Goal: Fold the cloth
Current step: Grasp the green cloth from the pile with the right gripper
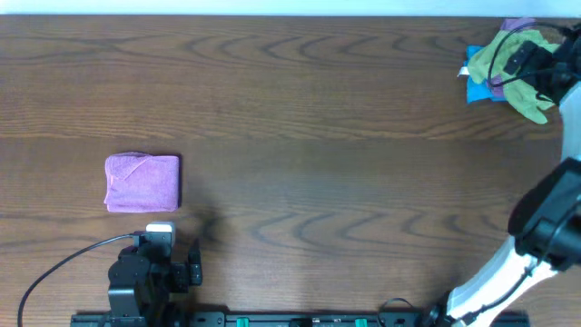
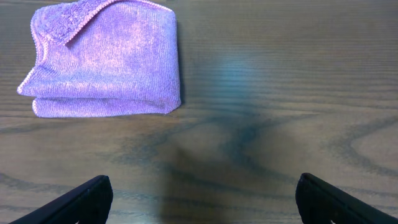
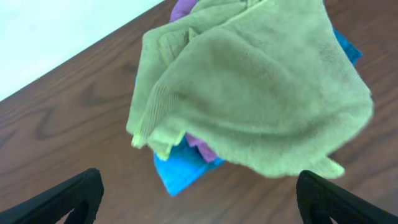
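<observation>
A purple cloth (image 1: pixel 142 182) lies folded into a small rectangle on the left of the table; it also shows in the left wrist view (image 2: pixel 102 59). My left gripper (image 1: pixel 172 259) is open and empty, just in front of it (image 2: pixel 202 199). At the far right corner a pile of cloths has a green cloth (image 1: pixel 516 56) on top of a blue cloth (image 1: pixel 477 88) and a purple one. My right gripper (image 3: pixel 199 199) is open and empty, hovering over that pile, with the green cloth (image 3: pixel 255 93) and blue cloth (image 3: pixel 186 168) below it.
The wooden table (image 1: pixel 318 163) stretches between the folded cloth and the pile. The table's far edge and a white wall (image 3: pixel 56 37) lie just behind the pile. The right arm's body (image 1: pixel 545 227) stands at the right edge.
</observation>
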Controlling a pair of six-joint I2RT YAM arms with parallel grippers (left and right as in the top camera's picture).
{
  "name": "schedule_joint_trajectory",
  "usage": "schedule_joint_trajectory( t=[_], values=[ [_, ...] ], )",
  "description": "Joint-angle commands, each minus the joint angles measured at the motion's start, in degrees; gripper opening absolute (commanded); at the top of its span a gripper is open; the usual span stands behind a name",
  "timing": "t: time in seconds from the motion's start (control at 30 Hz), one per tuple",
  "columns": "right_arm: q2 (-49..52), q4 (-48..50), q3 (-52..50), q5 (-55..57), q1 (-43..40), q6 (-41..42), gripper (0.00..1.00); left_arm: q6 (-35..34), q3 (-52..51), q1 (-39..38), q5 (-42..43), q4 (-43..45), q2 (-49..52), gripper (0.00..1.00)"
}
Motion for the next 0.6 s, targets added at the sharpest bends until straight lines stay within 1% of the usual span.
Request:
schedule_joint_trajectory(
  t=[0.0,0.37,0.57],
  values=[
    [2.99,0.22,3.54,-0.92,0.83,1.20,0.99,0.83,-0.81,-0.17,-0.17,-2.86,-0.37,0.96],
    [10.36,10.91,3.98,-0.44,4.61,1.53,0.99,0.83,-0.81,-0.17,-0.17,-2.89,-0.37,0.95],
    [13.90,12.79,3.98,-0.44,4.66,2.49,0.99,0.83,-0.81,-0.17,-0.17,-2.86,-0.37,0.95]
  ],
)
